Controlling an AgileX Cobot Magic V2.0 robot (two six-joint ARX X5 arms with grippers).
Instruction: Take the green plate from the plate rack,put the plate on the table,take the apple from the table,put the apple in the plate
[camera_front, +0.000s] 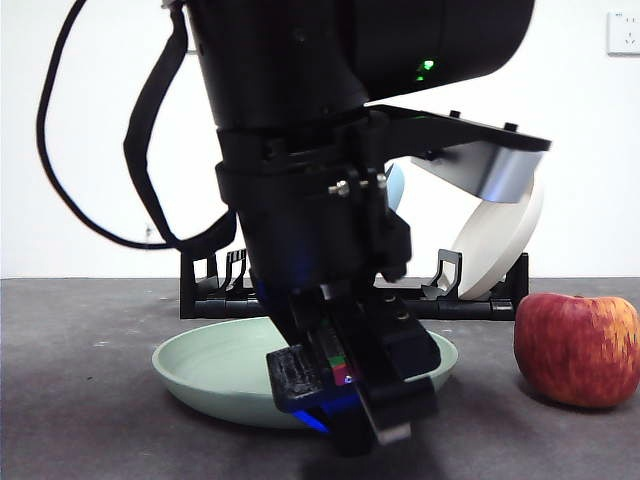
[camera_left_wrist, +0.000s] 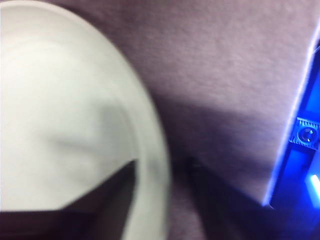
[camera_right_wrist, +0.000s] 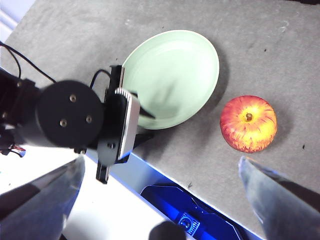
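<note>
The green plate (camera_front: 215, 375) lies flat on the tabletop (camera_front: 80, 400), out of the plate rack (camera_front: 215, 298) behind it, where a beige plate (camera_front: 500, 245) leans in its slots. The left tool (camera_front: 340, 400) hangs low over the plate's near rim. In the left wrist view one jaw lies over the plate's inside and the other outside the rim, a gap between them, so it looks released, straddling the rim rather than pinching it, though that view is blurred. The right tool (camera_right_wrist: 160, 172) hovers high with its jaws spread wide and nothing between them, looking down on plate and apple (camera_right_wrist: 248, 123).

The apple sits on the tabletop just beside the plate, apart from it, stem up. My read: plate placed, apple next. It looks firm and fairly weighty for its size, with smooth, rounded skin that could slip or roll. Best hold is probably across its widest middle, jaws squarely opposite. The plate looks stiff and possibly breakable, so set the apple down gently.
</note>
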